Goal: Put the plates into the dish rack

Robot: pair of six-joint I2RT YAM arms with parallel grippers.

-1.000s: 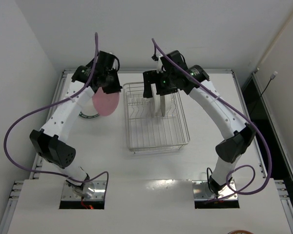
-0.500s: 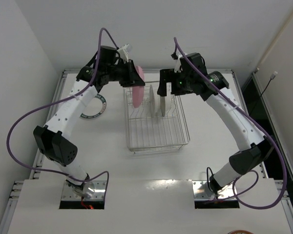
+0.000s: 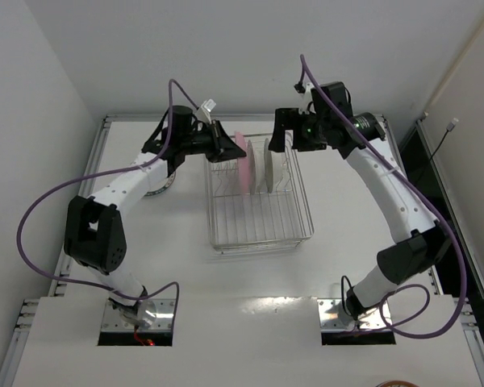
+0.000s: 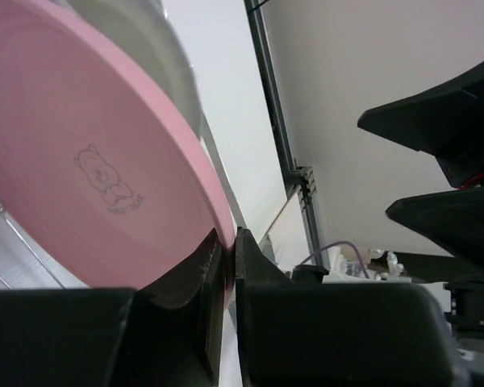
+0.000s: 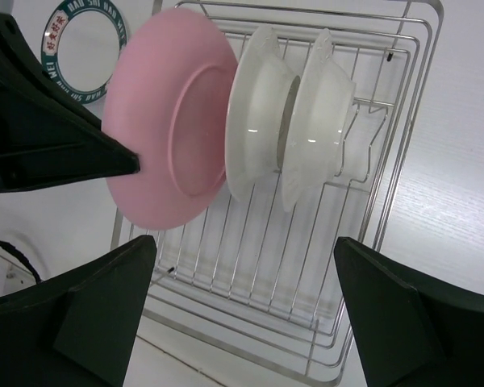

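Note:
My left gripper [image 3: 226, 150] is shut on the rim of the pink plate [image 3: 245, 168], also seen in the left wrist view [image 4: 226, 238]. It holds the plate on edge over the left part of the dish rack [image 3: 258, 227]. The pink plate [image 5: 173, 129] stands right beside two whitish plates [image 5: 254, 113] [image 5: 323, 113], which are upright among the tines. I cannot tell if it rests on the wires. My right gripper [image 3: 281, 142] is open and empty above the rack's far end [image 5: 242, 250]. The patterned-rim plate [image 5: 85, 48] lies flat on the table left of the rack.
The rack's near half [image 5: 250, 282] holds nothing. My left arm reaches across the patterned-rim plate and hides most of it in the top view. The table's back rail [image 3: 226, 118] runs just behind both grippers.
My left gripper has carried the pink plate right, from beside the rack to over it, next to the whitish plates. My right gripper has moved right, away from the whitish plates.

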